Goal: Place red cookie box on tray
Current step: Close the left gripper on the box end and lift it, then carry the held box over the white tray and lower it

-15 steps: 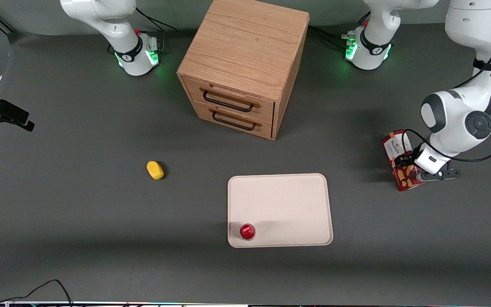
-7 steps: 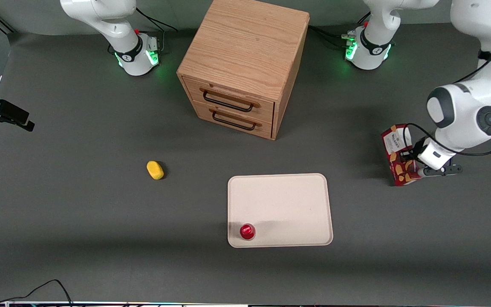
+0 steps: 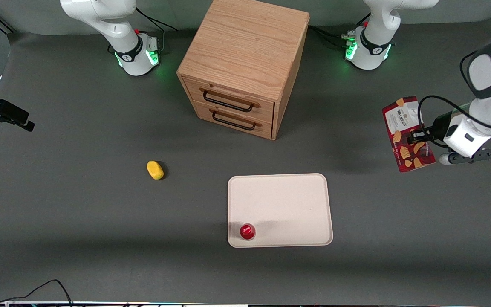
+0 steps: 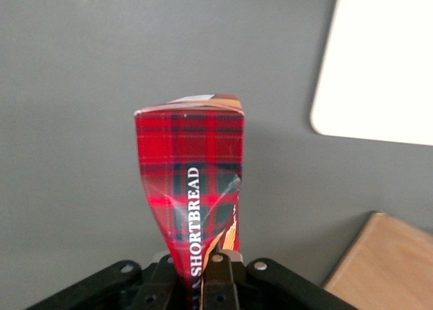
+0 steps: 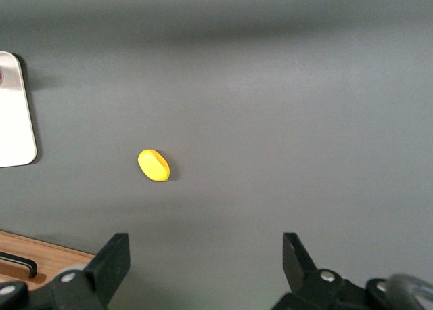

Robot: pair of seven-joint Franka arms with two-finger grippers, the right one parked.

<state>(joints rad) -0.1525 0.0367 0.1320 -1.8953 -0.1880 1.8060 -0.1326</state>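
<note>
The red cookie box hangs in the air at the working arm's end of the table, its white label end farthest from the front camera. My left gripper is shut on it, squeezing the box's side. In the left wrist view the box shows red tartan with the word SHORTBREAD, pinched between the fingers of the gripper. The cream-white tray lies flat on the table, nearer the front camera and toward the table's middle; a corner of the tray shows in the left wrist view.
A small round red cup stands on the tray's near corner. A wooden two-drawer cabinet stands at the middle, farther from the camera; its top edge shows in the left wrist view. A yellow lump lies toward the parked arm's end.
The gripper has lifted the cookie box off the table and carried it upward, slightly away from the front camera. The tray, cup and cabinet have not moved.
</note>
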